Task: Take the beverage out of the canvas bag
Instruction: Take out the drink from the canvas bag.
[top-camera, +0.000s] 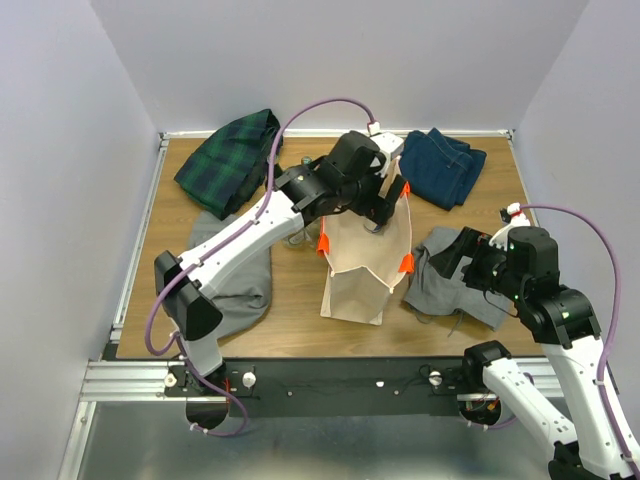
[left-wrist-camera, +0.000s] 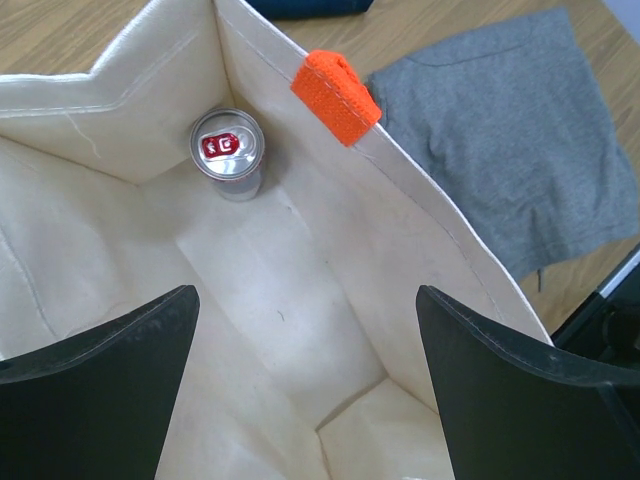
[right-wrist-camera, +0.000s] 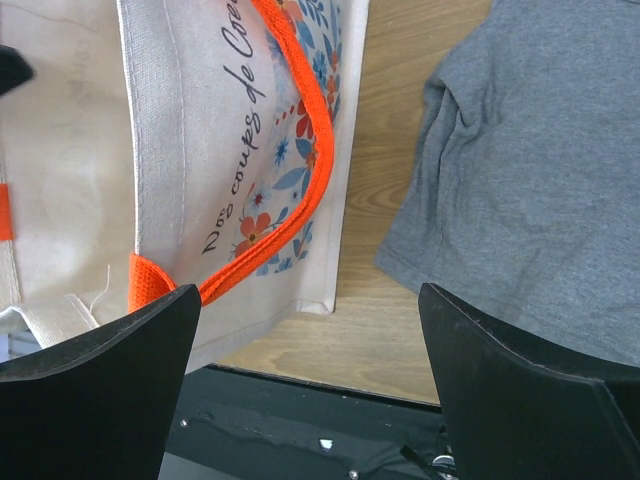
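L gripper (left-wrist-camera: 305, 300) spread wide over canvas bag (left-wrist-camera: 100, 130) — bev can (left-wrist-camera: 228, 152) upright inside.

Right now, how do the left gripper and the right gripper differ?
The left gripper hangs over the canvas bag's open mouth; the right gripper sits outside, beside the bag, near the grey cloth. The left gripper points down at the beverage can standing inside; the right gripper faces the bag's printed side and orange handle and the grey cloth. Both are open and hold nothing.
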